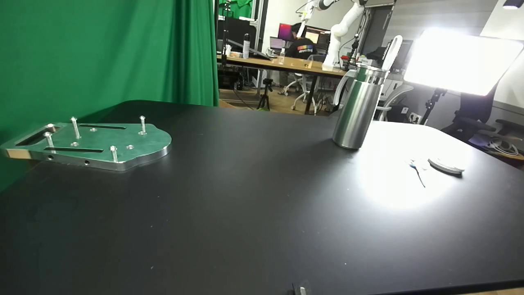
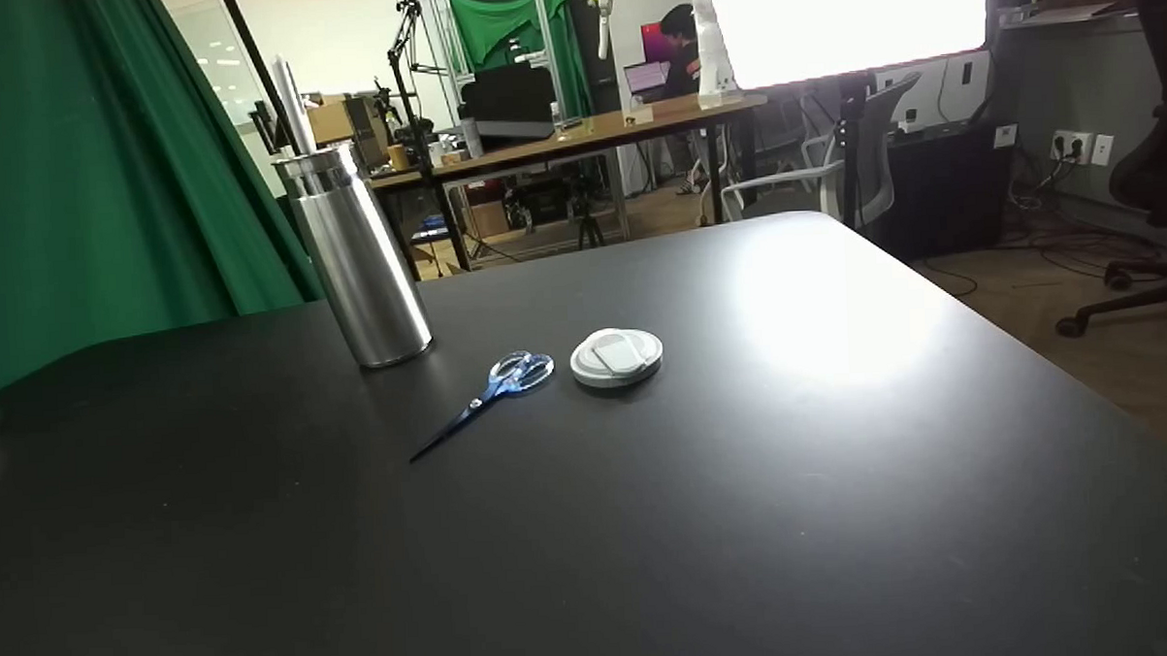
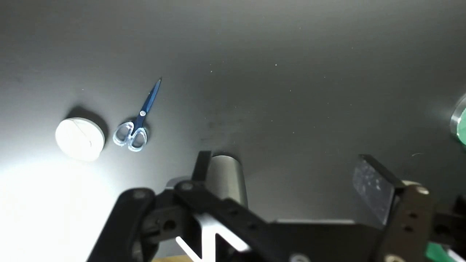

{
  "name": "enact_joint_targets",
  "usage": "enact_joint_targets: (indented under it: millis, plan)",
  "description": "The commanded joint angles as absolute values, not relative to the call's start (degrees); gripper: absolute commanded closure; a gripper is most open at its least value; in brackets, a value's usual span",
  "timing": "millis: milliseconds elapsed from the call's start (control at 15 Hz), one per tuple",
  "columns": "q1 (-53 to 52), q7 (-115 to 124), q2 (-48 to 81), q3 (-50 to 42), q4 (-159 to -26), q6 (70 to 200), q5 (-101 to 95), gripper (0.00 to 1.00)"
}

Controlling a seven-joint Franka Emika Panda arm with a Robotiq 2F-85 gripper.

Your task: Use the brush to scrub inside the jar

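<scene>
The jar (image 1: 355, 114) is a tall shiny silver metal cylinder with a pale handle. It stands upright on the black table and also shows in an exterior view (image 2: 360, 263). The brush (image 1: 393, 52) leans out of the jar's mouth with its slim pale-grey handle up; it also shows in an exterior view (image 2: 293, 107). Its lower end is hidden. In the wrist view my gripper (image 3: 287, 174) is wide open, with nothing between its fingers. The jar (image 3: 226, 178) shows below, partly hidden behind the left finger. I cannot make out the brush there. The gripper is outside both exterior views.
Blue scissors (image 2: 489, 394) with clear handles and a round white lid (image 2: 616, 358) lie near the jar. They also show in the wrist view as scissors (image 3: 141, 115) and lid (image 3: 80, 139). A metal plate with upright pegs (image 1: 98, 139) lies on the table's far side.
</scene>
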State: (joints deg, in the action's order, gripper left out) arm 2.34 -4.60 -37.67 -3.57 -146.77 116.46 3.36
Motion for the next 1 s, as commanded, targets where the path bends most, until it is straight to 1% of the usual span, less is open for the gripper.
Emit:
enact_joint_targets:
  millis: [0, 267, 533, 733, 800, 933]
  plan:
    - [2.1, -8.2, -23.0, -6.1, -134.2, 114.6, 2.8, 0.0]
    - [1.9, -11.4, -9.0, -7.8, -121.9, 113.5, 4.3, 0.0]
    - [3.0, -13.1, 3.5, -7.0, -109.6, 112.1, 6.3, 0.0]
    - [4.0, -13.2, 11.2, -6.3, -100.3, 108.4, 8.8, 0.0]
    - [3.8, -13.2, 5.7, -5.9, -108.5, 112.9, 7.3, 0.0]
    - [4.2, -13.1, 9.6, -5.6, -103.9, 111.1, 7.7, 0.0]
